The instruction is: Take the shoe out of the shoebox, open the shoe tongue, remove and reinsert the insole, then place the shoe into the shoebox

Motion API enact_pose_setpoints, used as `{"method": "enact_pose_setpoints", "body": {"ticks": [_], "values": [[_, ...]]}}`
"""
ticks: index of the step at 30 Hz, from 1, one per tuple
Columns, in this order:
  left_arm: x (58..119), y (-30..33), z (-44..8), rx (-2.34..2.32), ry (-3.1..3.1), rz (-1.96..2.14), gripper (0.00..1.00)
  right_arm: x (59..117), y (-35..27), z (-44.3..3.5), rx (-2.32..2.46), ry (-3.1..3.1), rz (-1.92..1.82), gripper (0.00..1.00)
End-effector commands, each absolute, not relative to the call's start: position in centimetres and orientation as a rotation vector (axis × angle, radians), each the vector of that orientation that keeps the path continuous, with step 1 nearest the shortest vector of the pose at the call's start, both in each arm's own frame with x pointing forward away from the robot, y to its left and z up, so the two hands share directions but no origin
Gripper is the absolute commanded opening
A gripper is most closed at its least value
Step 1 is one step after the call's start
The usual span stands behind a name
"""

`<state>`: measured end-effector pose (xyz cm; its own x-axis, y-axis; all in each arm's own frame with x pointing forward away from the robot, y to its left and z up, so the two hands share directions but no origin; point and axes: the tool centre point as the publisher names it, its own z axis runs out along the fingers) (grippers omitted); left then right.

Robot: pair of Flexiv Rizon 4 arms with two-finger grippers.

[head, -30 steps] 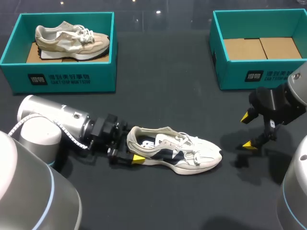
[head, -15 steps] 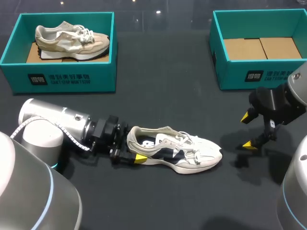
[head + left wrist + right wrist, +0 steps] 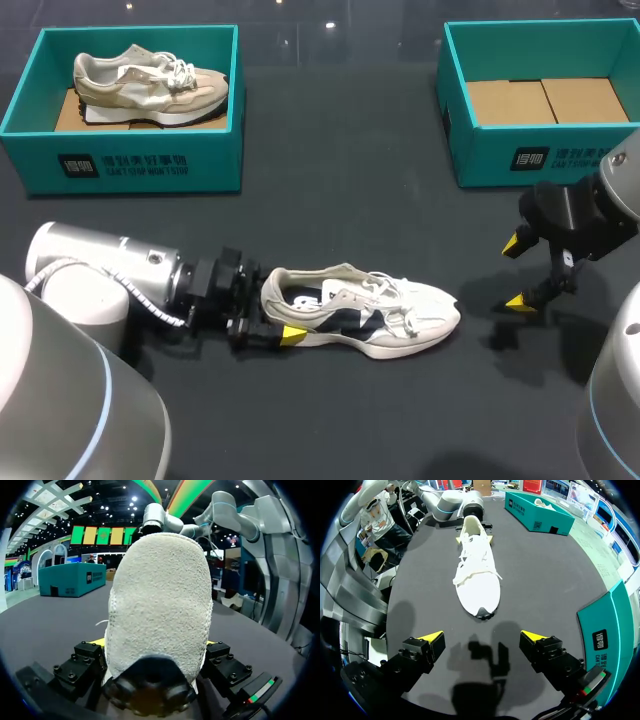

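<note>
The left pincer (image 3: 272,318) grips the heel of the white sneaker (image 3: 365,310) from both sides. The sneaker lies on the worktop (image 3: 340,210), its long axis pointing toe-first at the right pincer (image 3: 514,272), which hangs spread and empty beyond the toe.

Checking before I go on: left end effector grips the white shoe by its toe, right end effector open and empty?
No: the left end effector grips the shoe by its heel, as the left wrist view shows. The right end effector is open and empty.
</note>
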<state>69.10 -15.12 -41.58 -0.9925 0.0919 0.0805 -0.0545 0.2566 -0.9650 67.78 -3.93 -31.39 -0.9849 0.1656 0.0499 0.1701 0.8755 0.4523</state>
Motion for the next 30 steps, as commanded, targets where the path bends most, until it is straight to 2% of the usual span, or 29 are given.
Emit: {"method": "enact_pose_setpoints", "body": {"ticks": [1,19,21,30], "values": [[69.2,-15.1,-41.7,-0.029,-2.396,1.844,0.0,67.7,-3.9,-31.4,-0.274,-3.036,-0.728,1.0],[69.2,-15.1,-41.7,-0.029,-2.396,1.844,0.0,67.7,-3.9,-31.4,-0.274,-3.036,-0.728,1.0],[69.2,-15.1,-41.7,-0.029,-2.396,1.844,0.0,68.0,-2.4,-31.0,-0.274,-3.019,-0.659,1.0],[69.2,-15.1,-41.7,-0.029,-2.396,1.844,0.0,67.4,1.8,-29.3,-0.861,-2.906,-0.49,1.0]]}}
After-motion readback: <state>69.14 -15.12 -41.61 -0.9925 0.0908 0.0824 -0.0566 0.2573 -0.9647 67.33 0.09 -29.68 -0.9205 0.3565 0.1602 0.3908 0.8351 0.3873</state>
